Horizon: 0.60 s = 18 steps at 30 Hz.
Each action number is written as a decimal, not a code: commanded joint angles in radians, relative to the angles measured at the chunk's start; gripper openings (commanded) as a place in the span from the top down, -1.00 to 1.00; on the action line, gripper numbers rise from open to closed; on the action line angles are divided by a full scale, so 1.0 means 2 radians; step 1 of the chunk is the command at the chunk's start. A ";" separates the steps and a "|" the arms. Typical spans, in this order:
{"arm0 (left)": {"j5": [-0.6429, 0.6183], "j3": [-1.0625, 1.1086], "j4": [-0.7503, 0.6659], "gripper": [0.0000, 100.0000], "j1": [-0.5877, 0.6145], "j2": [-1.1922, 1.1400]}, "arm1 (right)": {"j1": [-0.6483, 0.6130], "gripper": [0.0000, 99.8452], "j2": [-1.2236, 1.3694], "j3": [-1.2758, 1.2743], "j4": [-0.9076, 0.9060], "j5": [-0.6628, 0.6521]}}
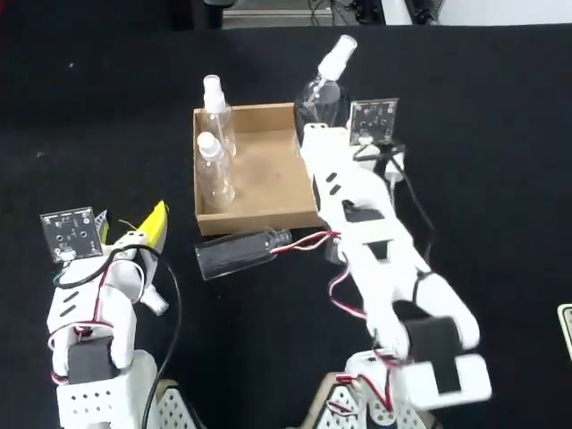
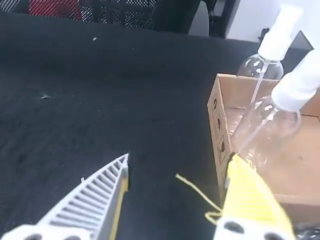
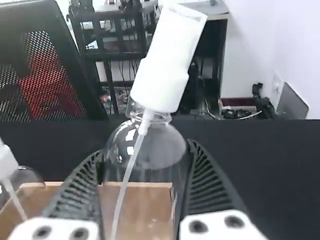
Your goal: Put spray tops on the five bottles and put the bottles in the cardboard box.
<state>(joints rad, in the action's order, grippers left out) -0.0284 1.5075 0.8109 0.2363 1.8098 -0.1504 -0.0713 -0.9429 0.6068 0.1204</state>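
Bright even light, glints on the clear bottle (image 3: 155, 146).

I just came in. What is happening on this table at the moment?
The right claw is shut on a bottle with its spray top on, holding it at the far right corner of the cardboard box. Two topped bottles stand inside the box along its left wall. A fourth bottle lies on the table in front of the box. The left claw is open, holding nothing.
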 commanded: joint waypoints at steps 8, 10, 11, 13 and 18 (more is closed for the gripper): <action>-0.004 -0.005 0.002 0.42 -0.008 0.005 | -0.014 0.98 0.116 0.017 0.198 0.000; -0.004 -0.005 0.002 0.42 -0.009 0.005 | -0.021 0.98 0.141 0.018 0.226 -0.015; -0.004 -0.005 0.002 0.42 -0.009 0.005 | -0.028 0.98 0.155 0.018 0.239 -0.030; -0.004 -0.005 0.002 0.42 -0.009 0.005 | -0.041 0.98 0.181 0.023 0.267 -0.059; -0.004 -0.001 0.002 0.42 -0.006 0.005 | -0.041 0.98 0.247 0.055 0.325 -0.089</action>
<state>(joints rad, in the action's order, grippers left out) -0.0284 1.5075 0.8109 0.2332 1.8098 -0.2209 0.4058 -0.9122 1.1807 -0.0269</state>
